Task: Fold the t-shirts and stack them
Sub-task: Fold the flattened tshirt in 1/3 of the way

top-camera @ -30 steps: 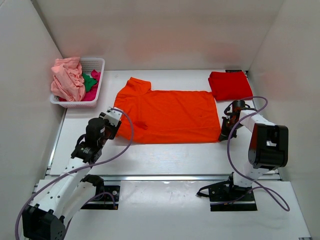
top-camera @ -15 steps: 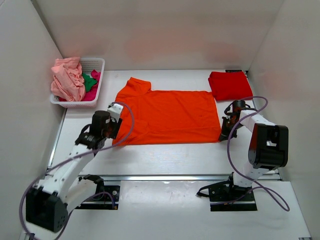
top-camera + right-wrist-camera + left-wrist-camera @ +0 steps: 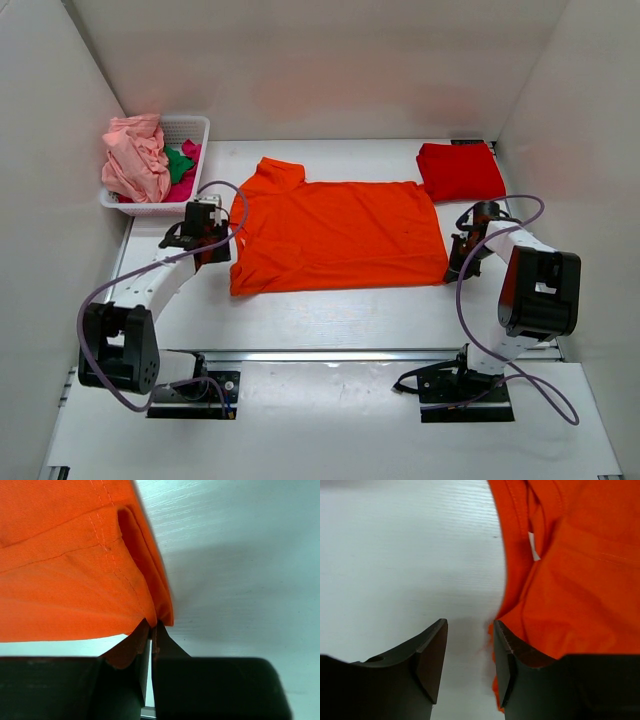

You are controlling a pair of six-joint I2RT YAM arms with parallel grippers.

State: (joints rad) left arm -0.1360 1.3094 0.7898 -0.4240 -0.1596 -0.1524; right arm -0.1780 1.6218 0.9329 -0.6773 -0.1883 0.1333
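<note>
Worktop: white, orange shirt spread flat.
Left pincer: open beside shirt's edge.
Right pincer: pinching shirt's hem.

Left arm rises from its base and stretches forward and inward, forearm low, cable looped over the wrist. Left gripper points down at the table; in the wrist view its jaws stand apart, one finger above bare table, the other at the edge of the orange shirt. Right arm is folded close over its base, elbow high, wrist turned inward. Right gripper is low, its jaws pressed together on the shirt's hem.
</note>
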